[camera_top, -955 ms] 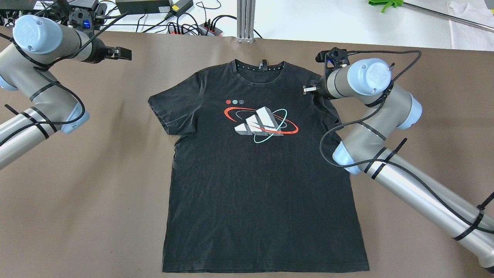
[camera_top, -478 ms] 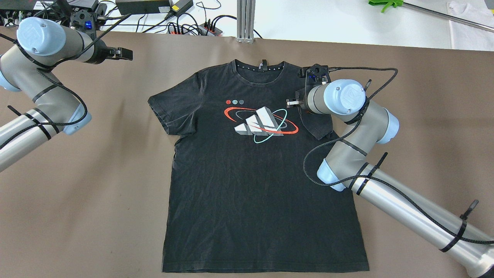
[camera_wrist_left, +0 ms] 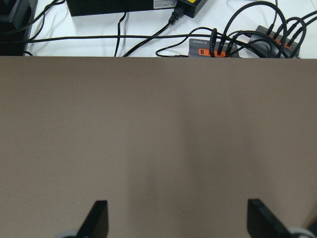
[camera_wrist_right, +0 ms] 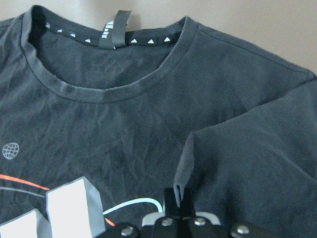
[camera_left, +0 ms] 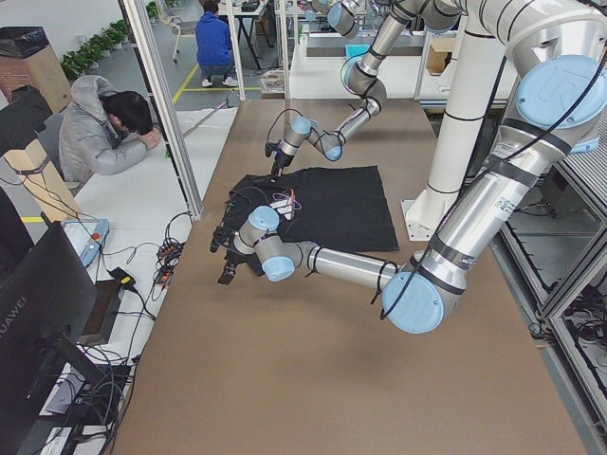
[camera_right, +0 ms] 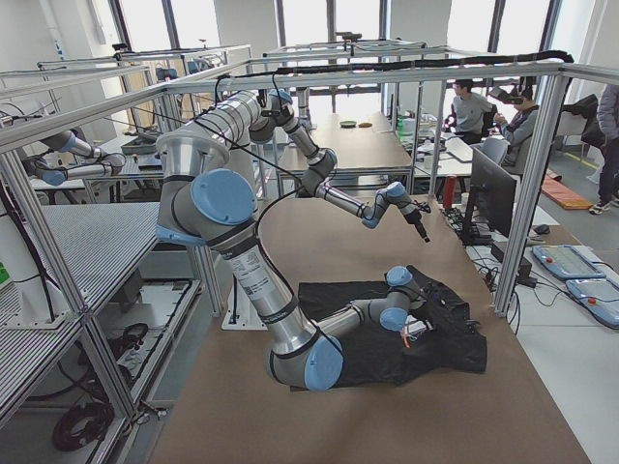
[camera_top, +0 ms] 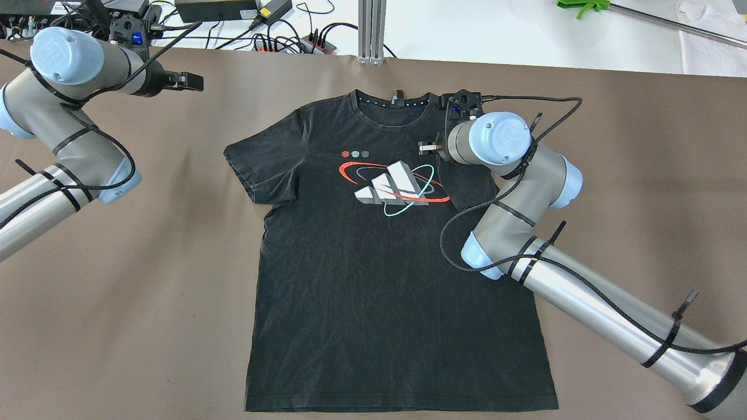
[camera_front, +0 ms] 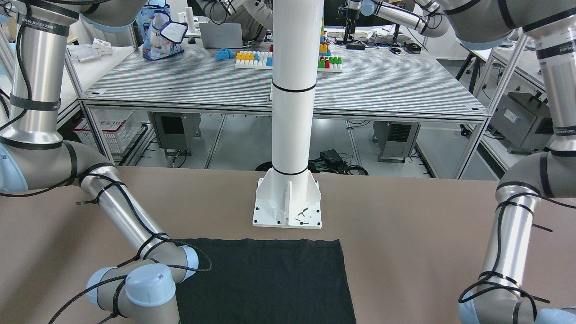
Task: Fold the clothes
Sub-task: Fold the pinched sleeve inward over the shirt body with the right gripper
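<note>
Now the black printed T-shirt [camera_top: 373,280] lies flat on the brown counter [camera_top: 146,291]. Beside its collar [camera_wrist_right: 124,91] the right hand [camera_wrist_right: 179,201] pinches the sleeve hem [camera_wrist_right: 185,153] over the chest, likely folding it inward; well apart from that collar, the left hand [camera_wrist_left: 179,218] gapes empty.

Overhead camera looks down from 6 o'clock, front camera from 12; both catch the shirt [camera_top: 385,280]. Side cameras: 9 and 3.
</note>
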Controlling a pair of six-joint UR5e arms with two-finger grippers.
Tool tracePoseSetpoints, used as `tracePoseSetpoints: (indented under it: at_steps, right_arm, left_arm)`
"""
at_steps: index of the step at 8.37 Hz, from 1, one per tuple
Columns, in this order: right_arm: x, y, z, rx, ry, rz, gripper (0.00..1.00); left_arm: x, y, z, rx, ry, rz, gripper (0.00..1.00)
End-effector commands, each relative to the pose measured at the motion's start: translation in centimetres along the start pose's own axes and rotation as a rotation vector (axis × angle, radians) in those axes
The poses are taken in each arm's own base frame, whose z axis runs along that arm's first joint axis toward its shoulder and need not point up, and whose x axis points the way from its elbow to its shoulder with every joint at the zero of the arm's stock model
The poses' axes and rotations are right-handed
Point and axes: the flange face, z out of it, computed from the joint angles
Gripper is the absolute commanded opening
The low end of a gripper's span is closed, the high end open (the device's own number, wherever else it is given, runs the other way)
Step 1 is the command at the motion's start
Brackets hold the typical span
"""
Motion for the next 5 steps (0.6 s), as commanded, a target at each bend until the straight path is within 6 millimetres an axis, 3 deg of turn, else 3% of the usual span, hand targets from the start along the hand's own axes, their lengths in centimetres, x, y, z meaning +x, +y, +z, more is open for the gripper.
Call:
tracePoseSetpoints:
  at_steps: [1, 3, 4, 5]
  right_arm:
    - [-0.55, -0.59, 1.03, 0.001, 0.014, 0.006, 0.00]
    - [-0.50, -0.65, 1.03, 0.008, 0.019, 0.006, 0.00]
    - [-0.53, -0.66, 1.00, 0.009, 0.016, 0.007, 0.10]
    - [-0.59, -0.70, 0.93, 0.011, 0.014, 0.009, 0.94]
  left_arm:
    - [0.27, -0.14, -0.09, 0.002, 0.003, 0.001, 1.00]
    - [0.64, -0.25, -0.14, 0.004, 0.008, 0.003, 1.00]
    - [0.71, -0.17, -0.10, 0.003, 0.008, 0.004, 1.00]
    - [0.81, -0.23, -0.13, 0.004, 0.009, 0.004, 1.00]
